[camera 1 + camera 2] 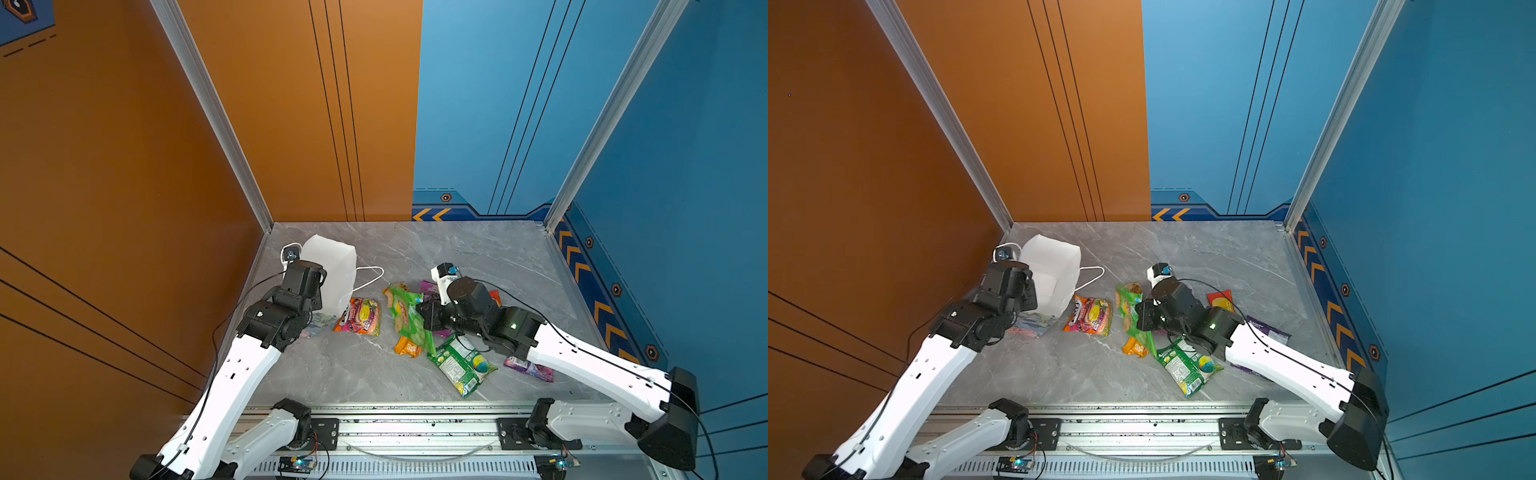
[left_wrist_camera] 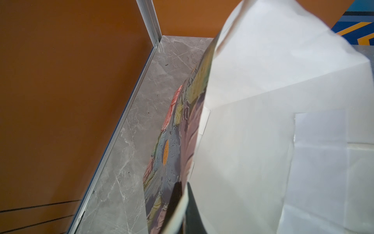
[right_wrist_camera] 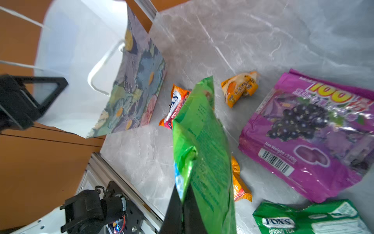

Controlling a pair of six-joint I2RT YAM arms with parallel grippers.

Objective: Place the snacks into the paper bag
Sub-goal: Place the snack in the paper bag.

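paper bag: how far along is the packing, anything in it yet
Done: nothing; no snack shows inside the paper bag, which the left gripper pinches by its rim. In hand: the right gripper grips the green chips packet. Left: the multicoloured packet, Fox's packet, grape pouch and others.

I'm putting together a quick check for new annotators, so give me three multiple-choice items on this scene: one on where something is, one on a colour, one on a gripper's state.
1. Where does the paper bag stand?
A) beside the orange wall
B) against the blue wall
C) on the front rail

2. What colour is the packet in the right gripper?
A) red
B) green
C) magenta

3. The left gripper is:
A) open over the table
B) shut on a snack
C) shut on the paper bag's wall

Key:
1 A, in both top views the bag sits in the far corner by the orange wall.
2 B, the right wrist view shows green foil clamped there.
3 C, the left wrist view shows it pinching the bag's edge.
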